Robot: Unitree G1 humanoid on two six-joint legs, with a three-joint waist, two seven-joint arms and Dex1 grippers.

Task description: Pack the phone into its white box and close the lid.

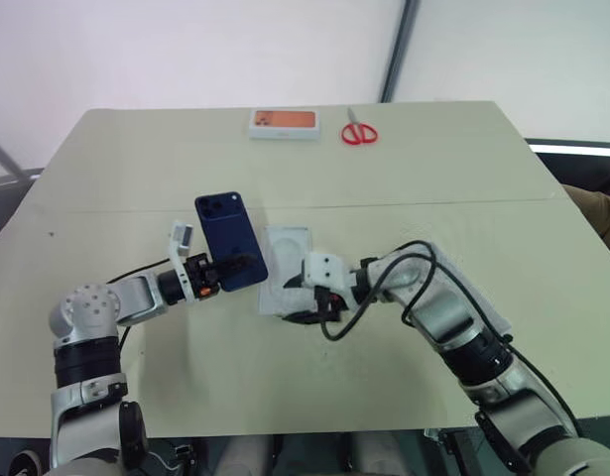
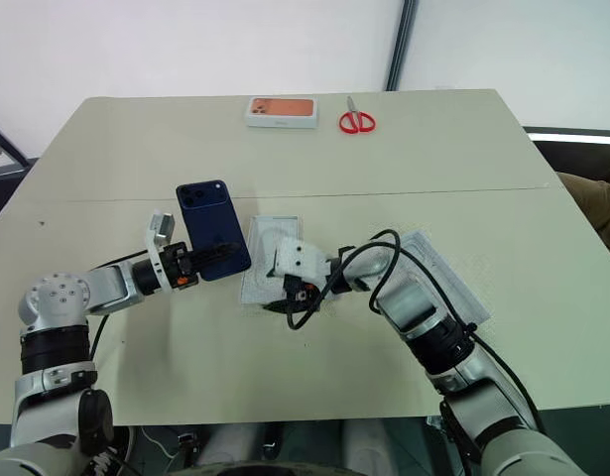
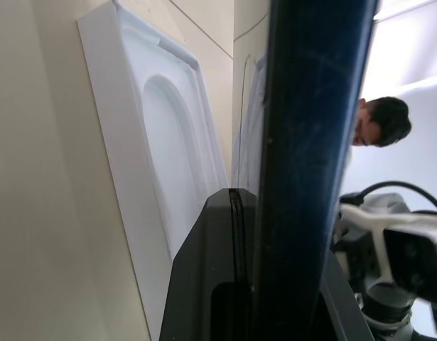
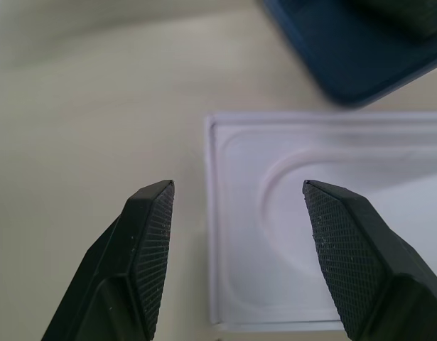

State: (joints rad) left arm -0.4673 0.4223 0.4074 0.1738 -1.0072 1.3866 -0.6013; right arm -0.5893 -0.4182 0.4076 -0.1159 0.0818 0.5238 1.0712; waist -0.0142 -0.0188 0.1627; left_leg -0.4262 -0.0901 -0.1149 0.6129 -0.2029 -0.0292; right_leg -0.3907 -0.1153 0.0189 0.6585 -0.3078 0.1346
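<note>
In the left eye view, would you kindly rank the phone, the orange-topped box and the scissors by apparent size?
1. phone, though it is raised nearer the camera
2. orange-topped box
3. scissors

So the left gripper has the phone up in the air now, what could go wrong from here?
1. The left gripper pinches the phone only at its lower edge, so it could pivot or slip out on the way down.
2. The right gripper hangs open over the white tray, in the phone's likely path.
3. The lid lies partly under the right arm, which could drag it.
</note>
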